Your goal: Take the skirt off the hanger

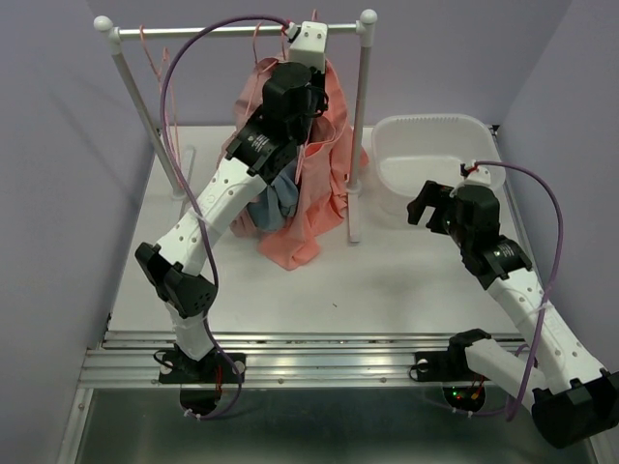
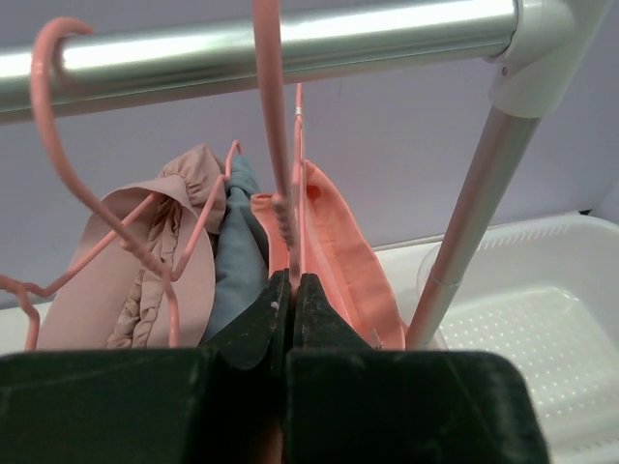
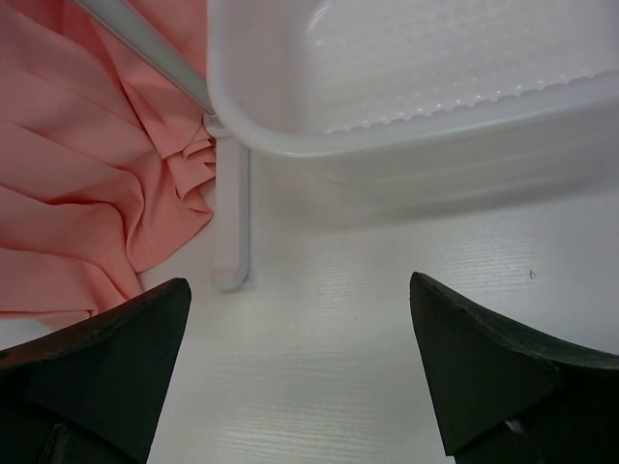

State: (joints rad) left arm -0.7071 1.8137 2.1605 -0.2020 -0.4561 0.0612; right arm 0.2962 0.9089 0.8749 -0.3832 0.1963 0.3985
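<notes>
Skirt (image 1: pixel 311 220) drapes onto white table (image 1: pixel 387 282); left pincer (image 2: pixel 292 286) clamps hanger (image 2: pixel 270 116) (right pincer (image 3: pixel 300 285) gaping, empty).

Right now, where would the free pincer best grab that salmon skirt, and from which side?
Probably the loose folds of the skirt bunched on the table by the rack's foot, approached low from the right. The open right pincer faces them, and their raised ridges offer something to pinch, while the left pincer holds the hanger above.
</notes>
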